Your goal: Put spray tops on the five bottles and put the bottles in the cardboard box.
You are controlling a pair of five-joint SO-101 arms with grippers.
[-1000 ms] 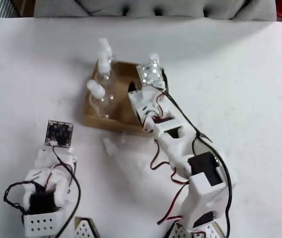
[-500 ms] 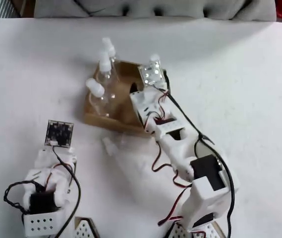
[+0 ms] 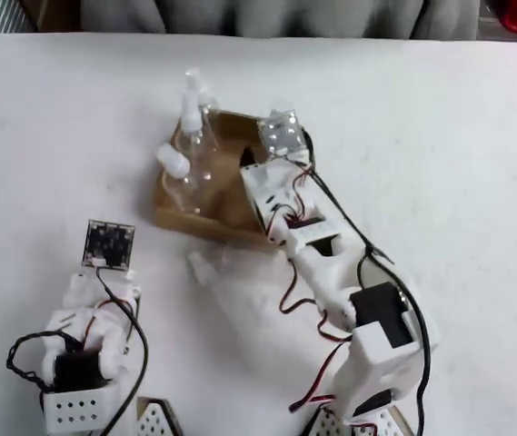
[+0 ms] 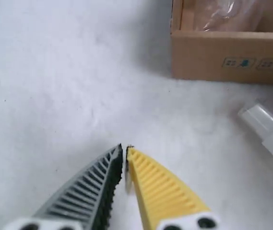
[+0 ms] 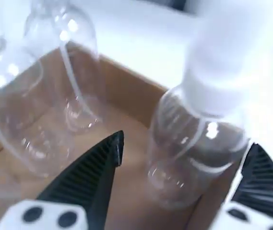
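- The left gripper (image 4: 125,154), its grey and yellow fingers pressed together on nothing, has stayed where it was, on the white table (image 3: 440,109) off the near left corner of the brown cardboard box (image 3: 178,218).
- The clear plastic bottle lying on its side (image 3: 211,270) has also not moved. It rests on the table just beside the near wall of the box, outside it.
- The right arm has shifted a little over the box. The white spray top (image 5: 227,57) of the bottle at its wrist now sits lower than a second ago and is almost hidden behind the wrist camera in the high view.
- Along the box's left side stand three clear bottles with white spray tops (image 3: 188,145), upright and close together. Their tops rise above the box's rim.
- At the box's far right corner stands a fourth clear bottle (image 5: 194,139), upright against the cardboard wall (image 5: 126,91) with its spray top on.
- The right gripper (image 5: 184,143) hangs inside the box with its black fingers spread on either side of that fourth bottle. One finger lies at the bottle's edge and the other stands slightly apart from it, so the bottle is not clamped.
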